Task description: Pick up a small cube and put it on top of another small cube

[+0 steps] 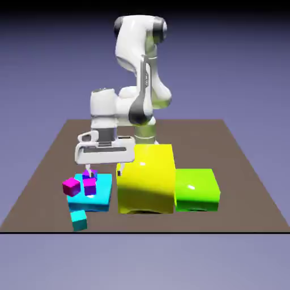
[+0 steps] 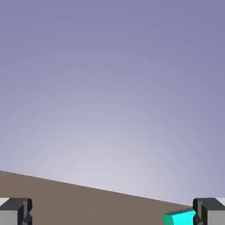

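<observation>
Two fingers of the gripper (image 2: 112, 212) stand wide apart, holding nothing, so the pick likely comes first. Near the table's front edge sits a small teal cube (image 1: 79, 220); reaching it would call for moving forward and lowering.
</observation>
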Robot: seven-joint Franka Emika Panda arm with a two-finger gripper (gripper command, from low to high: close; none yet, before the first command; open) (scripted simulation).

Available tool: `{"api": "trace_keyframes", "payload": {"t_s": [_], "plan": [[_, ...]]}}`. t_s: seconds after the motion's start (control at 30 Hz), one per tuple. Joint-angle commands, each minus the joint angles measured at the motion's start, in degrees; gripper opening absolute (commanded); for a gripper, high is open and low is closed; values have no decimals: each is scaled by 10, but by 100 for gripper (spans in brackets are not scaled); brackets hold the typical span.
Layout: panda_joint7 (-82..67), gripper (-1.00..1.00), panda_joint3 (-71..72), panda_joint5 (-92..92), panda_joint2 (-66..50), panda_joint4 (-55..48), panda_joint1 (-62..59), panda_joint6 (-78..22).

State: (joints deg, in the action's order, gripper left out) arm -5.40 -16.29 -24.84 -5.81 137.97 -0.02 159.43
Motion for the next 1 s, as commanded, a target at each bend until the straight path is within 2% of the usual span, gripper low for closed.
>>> {"api": "trace_keyframes", "payload": {"t_s": [0.0, 0.33, 0.53, 0.57, 0.97], "plan": [[-25, 0, -8, -13, -20, -12, 1, -8], [-261, 0, -89, -135, -210, -126, -2, -79], [-318, 0, -18, -211, -308, -171, -53, -27], [-318, -100, -18, -211, -308, -171, -53, -27], [-223, -100, -158, -34, -106, -78, 25, -115]]}}
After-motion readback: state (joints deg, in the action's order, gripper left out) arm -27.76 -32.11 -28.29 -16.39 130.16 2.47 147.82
